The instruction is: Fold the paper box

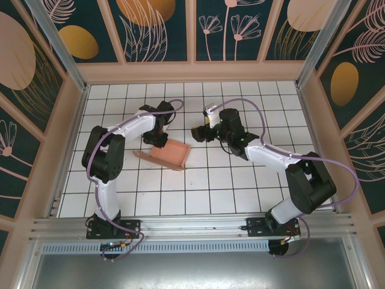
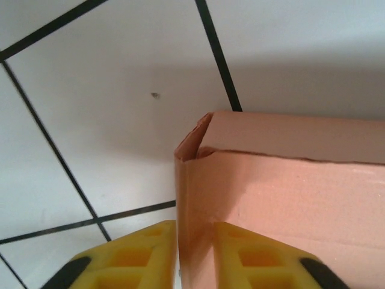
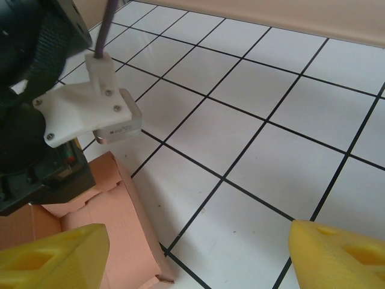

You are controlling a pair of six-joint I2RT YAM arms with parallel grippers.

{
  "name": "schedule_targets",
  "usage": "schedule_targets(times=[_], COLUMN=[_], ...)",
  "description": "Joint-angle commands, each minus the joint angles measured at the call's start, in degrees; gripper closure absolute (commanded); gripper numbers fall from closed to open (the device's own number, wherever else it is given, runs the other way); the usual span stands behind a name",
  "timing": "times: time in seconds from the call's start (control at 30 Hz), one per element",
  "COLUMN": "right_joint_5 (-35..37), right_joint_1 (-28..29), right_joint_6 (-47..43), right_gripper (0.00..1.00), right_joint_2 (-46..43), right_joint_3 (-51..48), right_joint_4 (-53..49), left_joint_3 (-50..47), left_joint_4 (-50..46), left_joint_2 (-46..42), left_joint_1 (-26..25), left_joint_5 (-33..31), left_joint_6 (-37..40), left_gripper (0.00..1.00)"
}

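White tiled table (image 1: 240, 180), enclosed by panelled walls. Left gripper (image 1: 157, 137): fingers (image 2: 141, 256) pressed on either face of an upright wall of the box (image 1: 171, 153), pinching it near a corner. Box: left of centre, partly folded, a long flap standing up along its front; interior shows pink card. Right gripper (image 1: 198, 132): just right of the box, fingers (image 3: 54, 256) spread wide.

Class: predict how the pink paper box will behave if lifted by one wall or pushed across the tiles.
Probably floppy: the paper box wall in the left hand looks thin, with a gaping corner. Likely light, so a push should slide it over the smooth tiles. Its raised flap may sway.
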Motion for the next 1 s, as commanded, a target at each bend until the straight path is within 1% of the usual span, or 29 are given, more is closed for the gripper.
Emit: schedule_targets(times=[0.0, 0.13, 0.17, 0.2, 0.23, 0.27, 0.33, 0.53, 0.73, 0.77, 0.87, 0.97], right_joint_5=[0.1, 0.5, 0.6, 0.7, 0.9, 1.0, 1.2, 1.6, 2.1, 2.1, 2.2, 2.3], right_joint_1=[0.2, 0.2, 0.2, 0.3, 0.3, 0.3, 0.3, 0.3, 0.3, 0.3, 0.3, 0.3], right_joint_6=[-1.3, -1.4, -1.6, -1.7, -1.7, -1.8, -1.9, -2.0, -2.0, -2.0, -1.9, -1.8], right_gripper=[0.21, 0.21, 0.22, 0.22, 0.21, 0.21, 0.21, 0.21, 0.21, 0.21, 0.21, 0.21], right_joint_2=[-0.2, -0.3, -0.3, -0.3, -0.3, -0.3, -0.2, 0.2, 0.0, -0.1, 0.0, 0.0], right_joint_3=[1.0, 0.6, 0.5, 0.4, 0.5, 0.4, 0.5, 0.4, -0.1, -0.1, -0.1, 0.1], right_joint_4=[0.0, 0.0, 0.0, 0.0, 0.0, 0.1, 0.1, 0.2, 0.3, 0.2, 0.1, -0.1], left_joint_3=[-0.6, -0.6, -0.8, -0.9, -0.9, -0.9, -0.7, 0.1, -1.5, -1.9, -2.2, -2.8], left_joint_4=[0.7, 0.7, 0.7, 0.7, 0.7, 0.7, 0.7, 0.3, 0.7, 2.7, 3.8, 5.6], left_joint_2=[2.1, 3.2, 3.6, 3.8, 3.9, 3.9, 4.2, 5.8, 9.3, 9.7, 10.3, 8.7], left_joint_1=[-0.3, -0.3, -0.3, -0.3, -0.4, -0.3, -0.3, -0.3, -0.5, -0.6, -1.0, -1.0], left_joint_5=[0.7, 1.5, 1.3, 1.1, 0.9, 0.7, 0.5, -6.1, -10.0, -10.7, -12.1, -11.5], left_joint_6=[0.5, 0.9, 0.8, 0.9, 0.7, 0.5, 0.4, -2.8, -7.1, -7.9, -9.4, -9.4], left_gripper=[0.85, 0.83, 0.83, 0.89, 0.96, 1.0, 1.0, 1.0, 1.0, 1.0, 1.0, 1.0])
